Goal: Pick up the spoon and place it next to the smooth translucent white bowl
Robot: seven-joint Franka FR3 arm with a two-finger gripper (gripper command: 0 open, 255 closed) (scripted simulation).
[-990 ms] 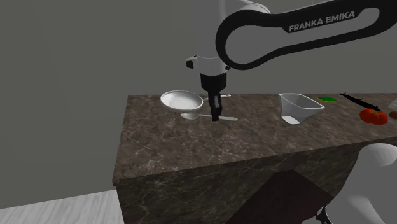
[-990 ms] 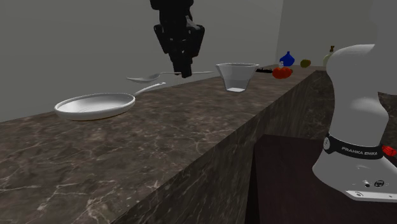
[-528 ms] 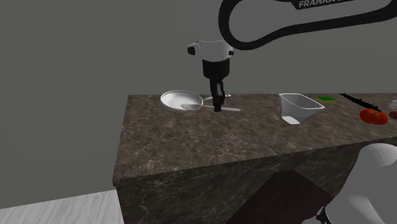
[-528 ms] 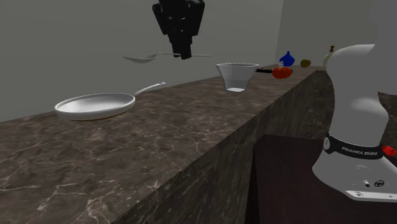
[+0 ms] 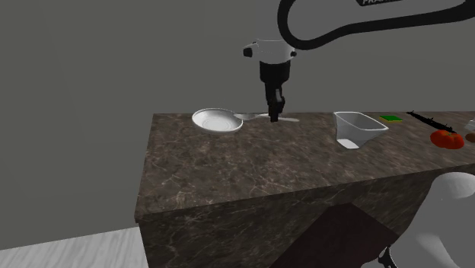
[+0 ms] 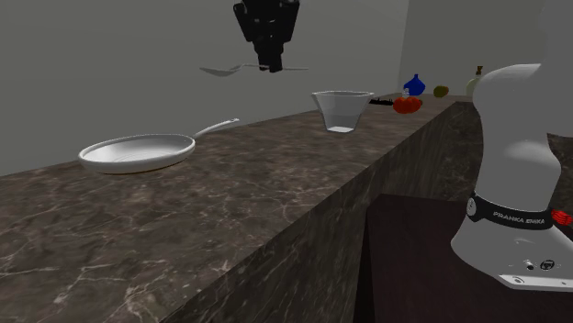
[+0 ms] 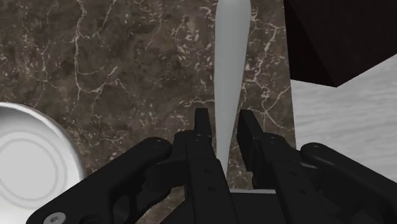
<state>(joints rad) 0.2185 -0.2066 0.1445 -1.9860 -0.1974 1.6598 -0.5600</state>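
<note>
I have the fingers (image 7: 202, 130) pinching the spoon (image 6: 223, 70) by its handle, high above the desk (image 5: 251, 171). The white pan (image 5: 216, 120) lies below, toward the shoulder view's left. The translucent bowl (image 5: 356, 128) stands well apart rightward, with a tomato (image 5: 447, 138) beyond it.

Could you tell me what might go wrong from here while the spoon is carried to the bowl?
The gripper clasps the spoon by its thin handle, with both ends sticking out, so it may pivot or slip. Lowered too near, the spoon's long end could knock the translucent bowl.
</note>
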